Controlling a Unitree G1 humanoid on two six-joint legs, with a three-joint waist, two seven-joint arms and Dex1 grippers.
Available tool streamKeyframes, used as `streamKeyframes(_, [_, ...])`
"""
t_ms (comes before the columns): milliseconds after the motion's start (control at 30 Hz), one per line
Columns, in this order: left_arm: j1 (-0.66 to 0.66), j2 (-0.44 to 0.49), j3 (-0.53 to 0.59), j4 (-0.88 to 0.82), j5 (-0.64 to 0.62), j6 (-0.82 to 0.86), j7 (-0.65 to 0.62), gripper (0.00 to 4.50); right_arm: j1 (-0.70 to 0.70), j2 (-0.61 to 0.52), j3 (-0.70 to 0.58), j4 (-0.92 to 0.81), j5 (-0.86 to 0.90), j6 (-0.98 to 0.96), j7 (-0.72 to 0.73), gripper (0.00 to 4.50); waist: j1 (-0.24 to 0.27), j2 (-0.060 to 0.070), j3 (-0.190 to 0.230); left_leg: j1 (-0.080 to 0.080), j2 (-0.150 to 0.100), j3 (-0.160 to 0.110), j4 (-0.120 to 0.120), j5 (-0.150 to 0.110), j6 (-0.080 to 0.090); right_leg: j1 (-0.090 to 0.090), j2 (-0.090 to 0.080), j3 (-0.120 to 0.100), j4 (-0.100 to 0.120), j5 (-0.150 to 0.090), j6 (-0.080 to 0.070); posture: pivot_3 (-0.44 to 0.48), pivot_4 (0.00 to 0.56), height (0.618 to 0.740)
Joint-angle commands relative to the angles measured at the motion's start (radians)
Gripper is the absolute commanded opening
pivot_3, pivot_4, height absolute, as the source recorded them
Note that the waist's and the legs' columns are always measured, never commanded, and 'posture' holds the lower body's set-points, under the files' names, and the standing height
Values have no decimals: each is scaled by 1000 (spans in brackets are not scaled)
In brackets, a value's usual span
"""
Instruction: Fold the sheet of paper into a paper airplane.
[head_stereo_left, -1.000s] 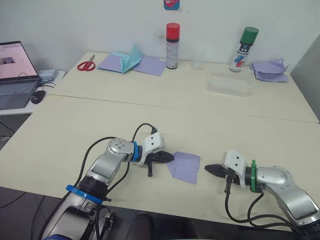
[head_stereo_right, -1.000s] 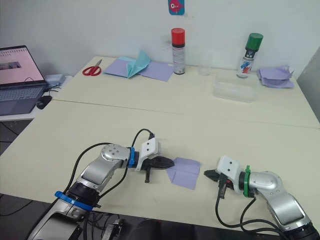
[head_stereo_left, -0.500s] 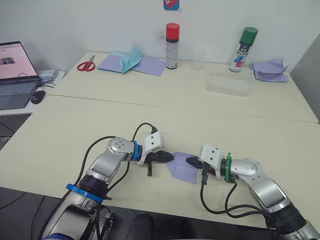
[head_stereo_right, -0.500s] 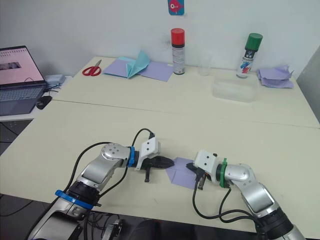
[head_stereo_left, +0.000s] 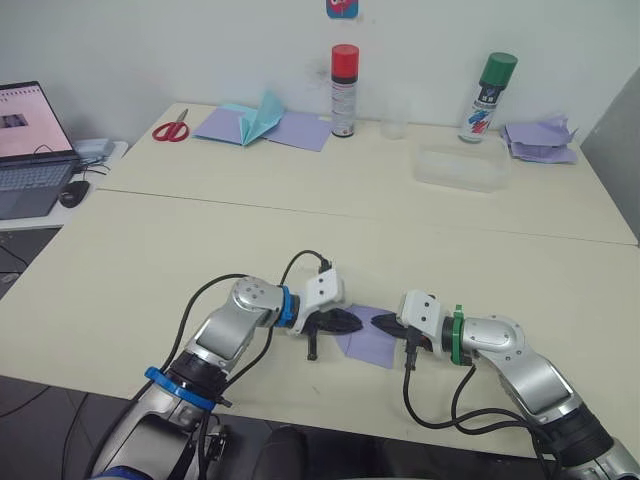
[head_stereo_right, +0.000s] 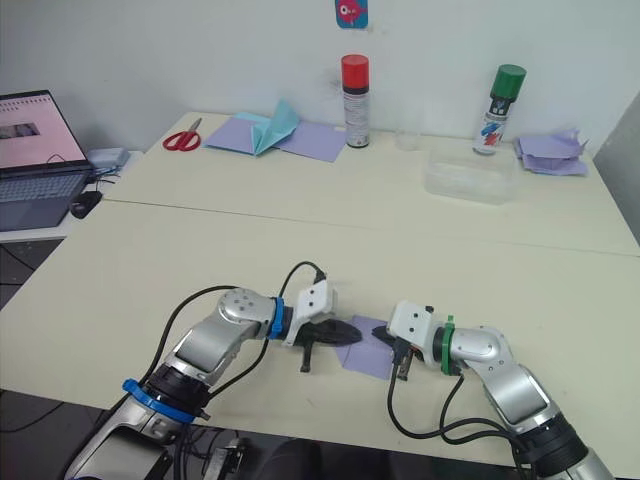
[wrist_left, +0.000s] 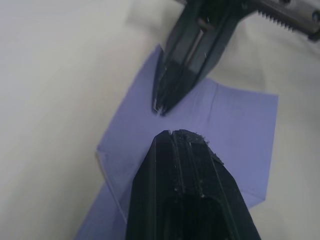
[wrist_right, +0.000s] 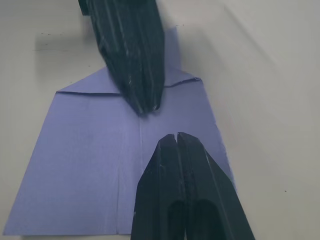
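Both closed grippers on folded paper airplane (head_stereo_left: 371, 338)

No text, brand or number can be read. The labels on the red-capped spray can (head_stereo_left: 345, 92) and the green-capped spray can (head_stereo_left: 489, 98), at the top of the frame, show only blurred print. The laptop (head_stereo_left: 30, 150) screen at upper left and the sticker (head_stereo_left: 342, 8) on the wall are likewise illegible.
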Motion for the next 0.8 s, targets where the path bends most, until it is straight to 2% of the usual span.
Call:
streamKeyframes(33, [4, 29, -22, 37, 47, -41, -5, 0, 16, -15, 22, 42, -27, 26, 15, 31, 0, 0, 0, 0, 0, 0, 0, 0, 0, 0, 0, 0, 0, 0, 0, 0, 150, 740])
streamKeyframes(267, [24, 68, 58, 92, 1, 18, 9, 0, 25, -20, 28, 33, -26, 28, 19, 31, -1, 0, 0, 1, 0, 0, 0, 0, 0, 0, 0, 0, 0, 0, 0, 0, 150, 740])
streamKeyframes(600, [131, 235, 109, 31, -3, 7, -29, 0, 14, -18, 26, 43, -25, 26, 24, 31, -4, 1, -2, 2, 1, 1, -1, 0, 0, 1, 0, 0, 0, 0, 0, 0, 150, 740])
streamKeyframes(667, [121, 228, 140, 17, -27, -1, -17, 0, 13, -19, 25, 44, -24, 24, 28, 31, -5, 1, -2, 2, 2, 1, -1, 0, 0, 1, 0, 0, 0, 0, 1, 0, 150, 740])
streamKeyframes(800, [90, 174, 213, -94, -154, 64, -11, 0, 8, -11, 24, 46, -19, 20, 34, 31, -5, 1, -1, 2, 2, 1, -1, 0, 0, 0, 0, 0, 1, 0, 0, 0, 150, 740])
